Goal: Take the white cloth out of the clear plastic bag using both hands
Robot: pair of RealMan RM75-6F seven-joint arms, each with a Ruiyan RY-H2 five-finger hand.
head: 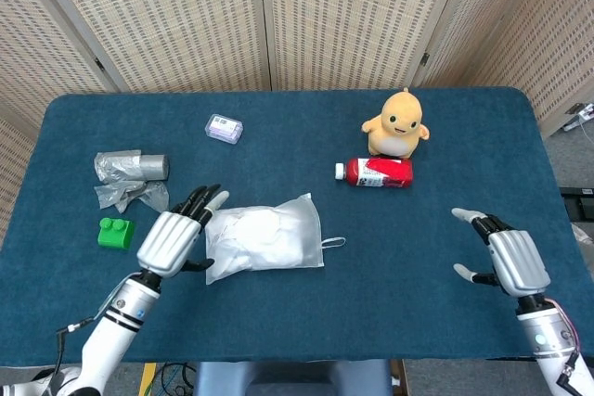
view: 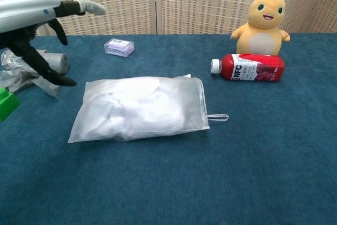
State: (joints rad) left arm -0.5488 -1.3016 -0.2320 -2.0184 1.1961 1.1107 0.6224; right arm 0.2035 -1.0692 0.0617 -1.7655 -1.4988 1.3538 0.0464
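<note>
The clear plastic bag [head: 263, 237] [view: 139, 108] lies flat in the middle of the blue table, with the white cloth [head: 255, 235] [view: 131, 106] folded inside. Its zipper edge and pull loop [view: 218, 117] face right. My left hand [head: 175, 237] [view: 37, 22] hovers open just above and left of the bag's left end, fingers spread, not touching it. My right hand [head: 506, 258] is open far to the right near the table's front corner, well away from the bag; the chest view does not show it.
A green brick [head: 115, 231] and crumpled grey plastic roll [head: 130, 178] lie left of the bag. A small lilac box [head: 224, 127] sits behind. A red bottle [head: 376, 172] lies on its side before a yellow plush toy [head: 397, 123] at the back right.
</note>
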